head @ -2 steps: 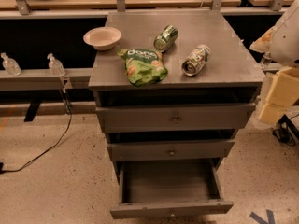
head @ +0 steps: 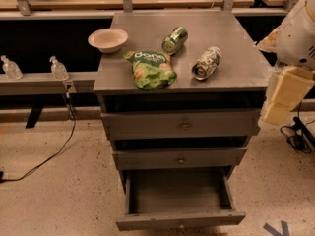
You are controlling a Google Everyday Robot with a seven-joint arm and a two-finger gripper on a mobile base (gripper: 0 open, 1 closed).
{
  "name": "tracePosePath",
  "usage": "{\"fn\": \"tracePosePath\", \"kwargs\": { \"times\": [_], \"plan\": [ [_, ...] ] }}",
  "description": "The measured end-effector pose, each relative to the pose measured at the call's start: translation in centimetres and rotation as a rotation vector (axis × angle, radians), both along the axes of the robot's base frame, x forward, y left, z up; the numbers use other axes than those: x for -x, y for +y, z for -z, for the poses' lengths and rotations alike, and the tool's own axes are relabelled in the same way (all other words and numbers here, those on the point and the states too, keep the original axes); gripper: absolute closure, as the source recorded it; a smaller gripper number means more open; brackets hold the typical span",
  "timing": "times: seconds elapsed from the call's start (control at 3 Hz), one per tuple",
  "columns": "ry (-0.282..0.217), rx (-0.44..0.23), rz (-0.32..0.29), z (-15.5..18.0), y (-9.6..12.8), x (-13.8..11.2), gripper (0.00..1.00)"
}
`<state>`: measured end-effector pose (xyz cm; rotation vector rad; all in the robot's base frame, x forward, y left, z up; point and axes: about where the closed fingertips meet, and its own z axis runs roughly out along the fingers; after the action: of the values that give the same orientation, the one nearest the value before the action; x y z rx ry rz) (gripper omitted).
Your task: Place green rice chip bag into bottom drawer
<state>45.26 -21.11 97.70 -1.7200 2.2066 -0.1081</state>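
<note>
The bag (head: 150, 69) lies flat on the cabinet top (head: 236, 38), near the front edge and left of the middle, well apart from the gripper (head: 288, 95). The gripper hangs off the right edge, above the tabletop's level. I cannot tell how wide it stands, but it has hold of nothing.

One pale bowl (head: 108, 39) sits by the left edge, just behind the bag. Two cans lie on their sides, one (head: 175, 39) behind the bag at mid-top and one (head: 206, 63) to its right. Nothing lies on the bag.

White letters cross the bag's top, too blurred to read. The can labels are unreadable.

There are three drawers. The bottom drawer (head: 179, 219) is pulled out. Two small bottles (head: 58, 69) stand on a ledge to the left.
</note>
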Motion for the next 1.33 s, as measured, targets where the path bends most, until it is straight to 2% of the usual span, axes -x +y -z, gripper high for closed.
{"fn": "tracePosePath", "kwargs": {
  "times": [0.33, 0.67, 1.0, 1.33],
  "plan": [
    [-0.025, 0.012, -0.054, 1.7, 1.7, -3.8, 0.0],
    [-0.072, 0.009, -0.185, 4.5, 4.7, -8.8, 0.0],
    [-0.08, 0.014, -0.215, 4.9, 4.9, -9.3, 0.0],
    [-0.079, 0.014, -0.213, 4.8, 4.9, -9.2, 0.0]
  ]
}}
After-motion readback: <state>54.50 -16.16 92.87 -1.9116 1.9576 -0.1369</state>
